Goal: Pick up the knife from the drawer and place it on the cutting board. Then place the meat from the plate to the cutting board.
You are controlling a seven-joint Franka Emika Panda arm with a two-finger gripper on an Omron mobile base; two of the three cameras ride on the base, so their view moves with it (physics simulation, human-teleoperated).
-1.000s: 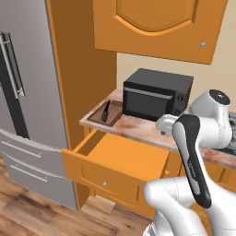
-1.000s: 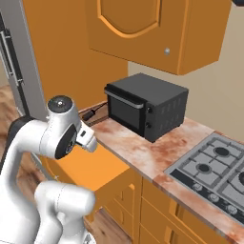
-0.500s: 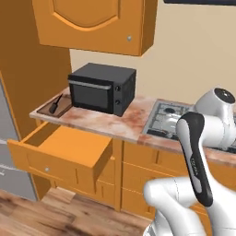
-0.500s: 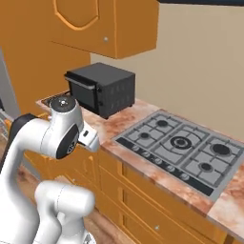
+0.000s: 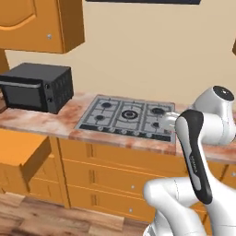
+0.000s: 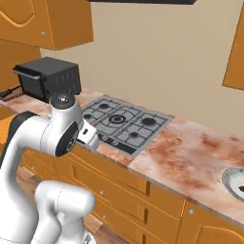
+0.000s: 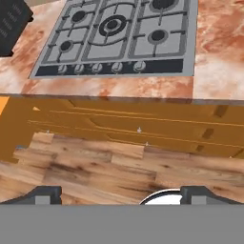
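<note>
My gripper (image 7: 122, 194) is open, its two dark fingertips (image 7: 47, 193) spread wide with nothing between them. It hangs in front of the counter, looking down at the cabinet fronts and the wooden floor. The plate (image 6: 229, 175), a pale round dish, sits on the counter at the far right, with a brownish piece of meat (image 6: 239, 187) in it, cut off by the picture's edge. The orange drawer (image 5: 23, 154) stands pulled out at the lower left. A dark sliver of the cutting board (image 6: 8, 93) shows left of the microwave. The knife cannot be made out there.
A black microwave (image 5: 34, 87) stands on the marbled counter (image 6: 190, 152) at the left. A grey gas hob (image 5: 129, 117) is set into the counter's middle. Orange wall cabinets (image 5: 41, 23) hang above. Closed drawer fronts (image 7: 138, 126) run below the counter.
The base has driven right along the counter, so the whole scene has slid left. The plate has come into view. The gripper stays open.
</note>
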